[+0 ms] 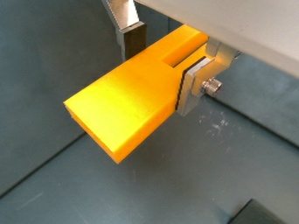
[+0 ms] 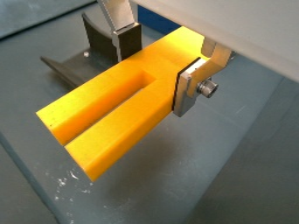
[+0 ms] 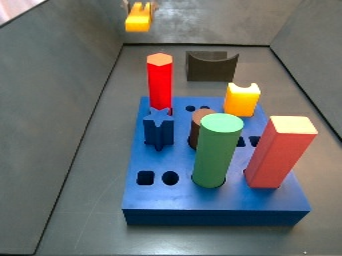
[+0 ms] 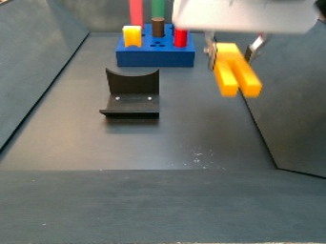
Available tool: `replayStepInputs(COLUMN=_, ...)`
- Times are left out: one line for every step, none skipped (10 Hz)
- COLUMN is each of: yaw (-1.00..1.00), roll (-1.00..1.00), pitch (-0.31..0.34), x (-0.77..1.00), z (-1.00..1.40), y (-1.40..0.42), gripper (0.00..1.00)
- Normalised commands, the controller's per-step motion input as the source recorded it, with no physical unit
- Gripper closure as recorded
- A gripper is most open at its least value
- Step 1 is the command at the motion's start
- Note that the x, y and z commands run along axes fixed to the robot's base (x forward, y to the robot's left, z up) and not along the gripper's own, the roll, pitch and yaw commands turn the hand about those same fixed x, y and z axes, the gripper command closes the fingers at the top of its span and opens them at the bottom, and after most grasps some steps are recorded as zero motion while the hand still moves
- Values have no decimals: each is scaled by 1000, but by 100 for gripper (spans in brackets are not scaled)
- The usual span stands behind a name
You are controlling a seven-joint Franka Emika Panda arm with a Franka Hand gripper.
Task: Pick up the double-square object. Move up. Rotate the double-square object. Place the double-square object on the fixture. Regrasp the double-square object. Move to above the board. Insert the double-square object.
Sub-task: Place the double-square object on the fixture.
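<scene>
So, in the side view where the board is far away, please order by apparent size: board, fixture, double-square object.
1. Board, though distance shrinks it.
2. Fixture.
3. Double-square object, held in the gripper; it sits nearer the camera, so its rank is unsure.

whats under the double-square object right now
Only bare dark floor. The double-square object hangs in the air, clamped between the fingers of the gripper, clear of the fixture and the board. The floor directly beneath is hidden in both wrist views.
</scene>
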Motion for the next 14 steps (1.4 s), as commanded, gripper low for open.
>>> replayStepInputs(yaw=15, roll=-72, pitch=30, x=-9, z=777, y=-14, gripper=100)
replayStepInputs(yaw=15, roll=-84, pitch=41, x=-1, z=563, y=-14, gripper=100)
replayStepInputs(yaw=14, roll=-88, pitch=44, x=6, z=458, y=-12, gripper=100)
replayStepInputs(yaw=13, roll=-99, pitch=54, x=8, z=245, y=-11, gripper=100)
replayStepInputs(yaw=411, roll=-324, pitch=177, x=1000, z=201, y=-804, gripper=100)
replayStepInputs(yaw=402, roll=-320, pitch=177, x=1000, z=157, y=-796, gripper=100)
replayStepInputs(yaw=284, roll=-205, pitch=202, x=1000, z=148, y=-720, gripper=100)
replayStepInputs(yaw=188, roll=-144, pitch=195, x=1000, z=134, y=-644, gripper=100)
replayStepInputs(yaw=103, roll=-119, pitch=164, x=1000, z=108, y=-539, gripper=100)
replayStepInputs(yaw=61, roll=-112, pitch=150, x=1000, z=96, y=-476, gripper=100)
replayStepInputs(yaw=41, roll=-104, pitch=147, x=1000, z=91, y=-423, gripper=100)
replayStepInputs(yaw=31, roll=-87, pitch=136, x=1000, z=77, y=-363, gripper=100)
replayStepInputs(yaw=26, roll=-73, pitch=134, x=1000, z=70, y=-318, gripper=100)
replayStepInputs(yaw=24, roll=-56, pitch=136, x=1000, z=61, y=-274, gripper=100)
